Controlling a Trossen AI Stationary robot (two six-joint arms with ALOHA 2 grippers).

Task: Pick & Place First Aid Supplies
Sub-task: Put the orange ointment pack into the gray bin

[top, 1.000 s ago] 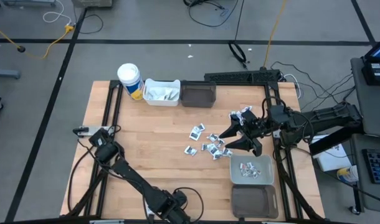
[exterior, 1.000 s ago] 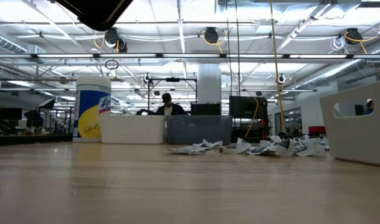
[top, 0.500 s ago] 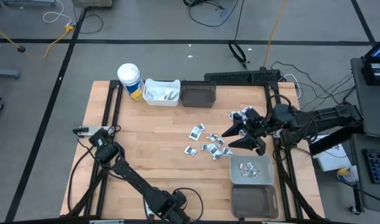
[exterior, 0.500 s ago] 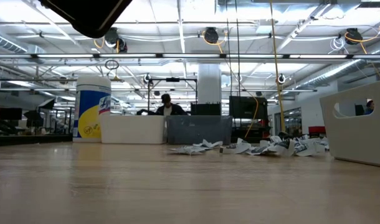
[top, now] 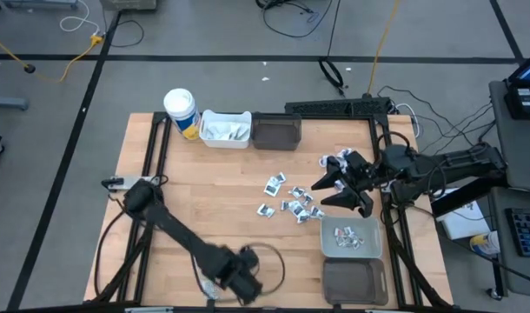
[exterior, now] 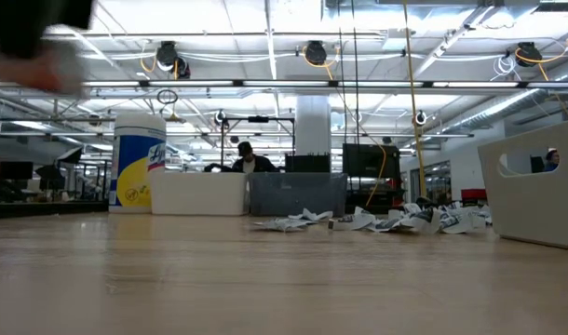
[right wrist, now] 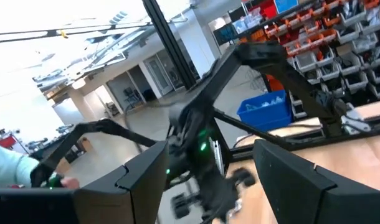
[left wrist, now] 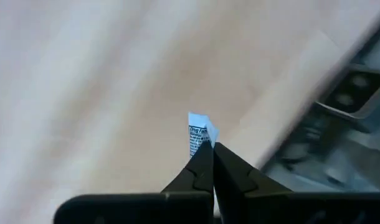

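Paper-thin and white with dark print, the one packet (left wrist: pixel 197 134) I have in hand sticks up from the pinched tips of the left end effector (left wrist: pixel 210 163), clenched on its lower edge. In the high view that end effector (top: pixel 239 280) sits at the lower middle of the frame, over the near edge of the desk (top: pixel 204 209). I judge the packet nearly weightless, limp and slick, so an edge pinch like this could let it slip or fold; a bite deeper across the flat face would hold better.

Farther up, at centre right of the high view, the loose first aid supplies (top: pixel 289 198) lie scattered flat on the wood, some overlapping. Flat on the desk they give little to grab, so I would go for a raised corner or a crumpled one.

Just beside them the right end effector (top: pixel 333 193) hangs with its fingers spread, gripping nothing, above the grey bin (top: pixel 352 237) that already has a few packets in it. At the far edge, the white bin (top: pixel 224 129) holds more.
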